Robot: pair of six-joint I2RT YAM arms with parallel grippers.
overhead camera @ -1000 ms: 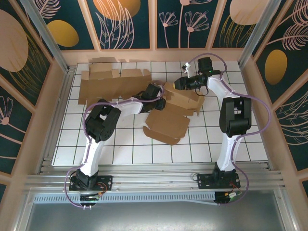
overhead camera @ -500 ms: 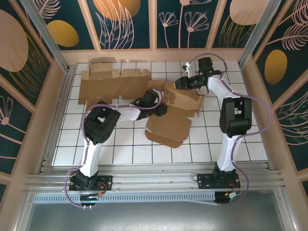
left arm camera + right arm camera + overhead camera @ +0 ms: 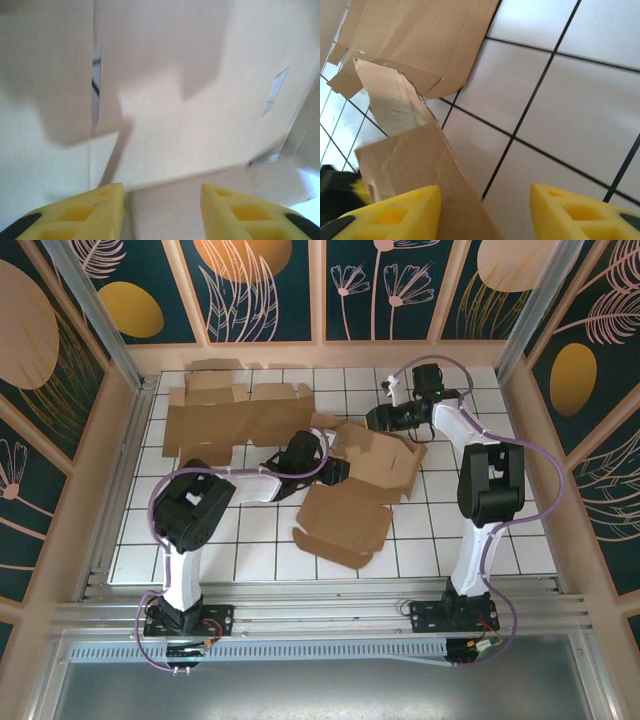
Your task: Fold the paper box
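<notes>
Partly folded brown cardboard box (image 3: 352, 512) lies mid-table on the white tiled surface (image 3: 250, 550). Left gripper (image 3: 161, 196): jaws apart, facing its inner panel, apparently to push a wall. Right gripper (image 3: 485, 200): jaws apart, unclamped beside the far flap, likely steadying; contact unclear.

The paper box (image 3: 345, 515) is matt brown cardboard, creased, on a glossy white tiled table (image 3: 250, 550).

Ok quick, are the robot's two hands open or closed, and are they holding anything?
Left gripper: open, pointing at the paper box, not holding it.
Right gripper: open, a box flap sits in the gap, not squeezed.
</notes>
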